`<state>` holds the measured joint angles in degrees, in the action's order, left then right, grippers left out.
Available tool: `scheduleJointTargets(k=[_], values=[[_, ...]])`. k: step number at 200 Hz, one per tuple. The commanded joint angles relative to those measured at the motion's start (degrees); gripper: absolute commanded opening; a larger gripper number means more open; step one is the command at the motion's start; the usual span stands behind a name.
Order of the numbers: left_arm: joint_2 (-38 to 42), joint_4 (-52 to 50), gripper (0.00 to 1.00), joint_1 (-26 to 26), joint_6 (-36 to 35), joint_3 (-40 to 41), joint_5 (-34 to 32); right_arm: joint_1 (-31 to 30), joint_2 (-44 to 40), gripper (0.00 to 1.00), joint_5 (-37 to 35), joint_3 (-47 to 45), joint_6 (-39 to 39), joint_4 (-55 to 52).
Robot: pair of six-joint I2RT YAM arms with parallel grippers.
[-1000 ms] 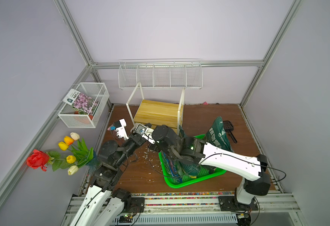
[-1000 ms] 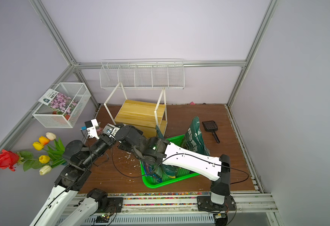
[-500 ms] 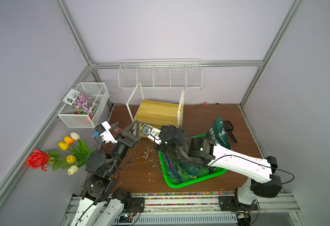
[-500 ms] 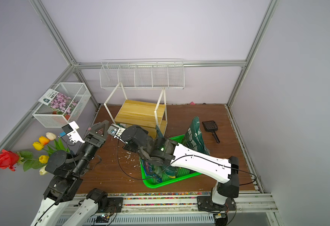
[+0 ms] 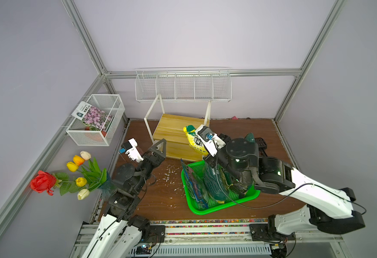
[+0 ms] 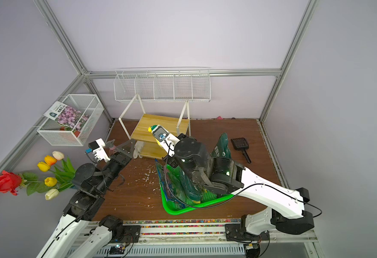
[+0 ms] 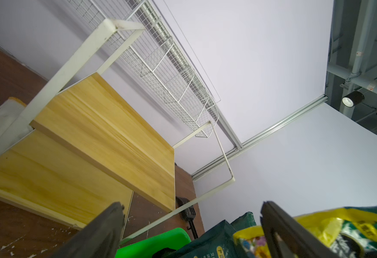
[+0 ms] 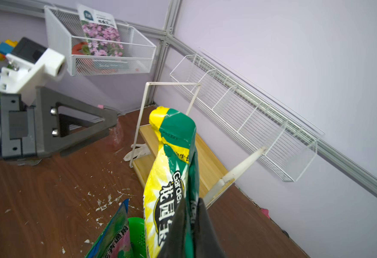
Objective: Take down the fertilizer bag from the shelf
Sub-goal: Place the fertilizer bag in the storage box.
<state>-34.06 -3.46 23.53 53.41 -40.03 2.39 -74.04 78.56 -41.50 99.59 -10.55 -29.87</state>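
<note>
We hold the fertilizer bag (image 8: 167, 183) off the shelf (image 5: 174, 125) in our clamped right claw (image 8: 191, 206), left claw (image 5: 160, 146) spread apart; setting it down remains.

Yellow-green fertilizer bag (image 8: 172, 169) upright, pinched in right claw (image 8: 191, 212), just beside white-framed two-tier shelf (image 5: 174, 130)

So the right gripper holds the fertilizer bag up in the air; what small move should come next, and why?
Probably carry the fertilizer bag right, away from the shelf, toward the green basket. The right gripper is shut on it, the bag is in the air, both shelf boards are bare, and nothing supports the bag from below.
</note>
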Motion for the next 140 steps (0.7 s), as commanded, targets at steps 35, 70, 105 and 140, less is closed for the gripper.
scheduleJointTargets(k=[35, 70, 105, 140], values=[[-0.1, 2.0, 0.99, -0.2, 0.8, 2.0, 1.2, -1.1, -6.9, 0.00, -16.0, -3.9, 1.6, 0.4], [-0.7, 3.2, 0.99, -0.1, 1.6, 3.1, 1.5, -1.0, -12.6, 0.00, -20.2, -10.0, 2.0, 0.7], [-1.9, 4.5, 0.99, -0.1, 2.5, 3.3, 2.4, -0.8, -15.9, 0.00, -21.5, -15.9, 6.7, -2.2], [-2.7, 4.7, 0.99, -0.2, 3.1, 3.0, 3.3, 1.5, -18.5, 0.00, -21.0, -20.4, 16.9, -9.2]])
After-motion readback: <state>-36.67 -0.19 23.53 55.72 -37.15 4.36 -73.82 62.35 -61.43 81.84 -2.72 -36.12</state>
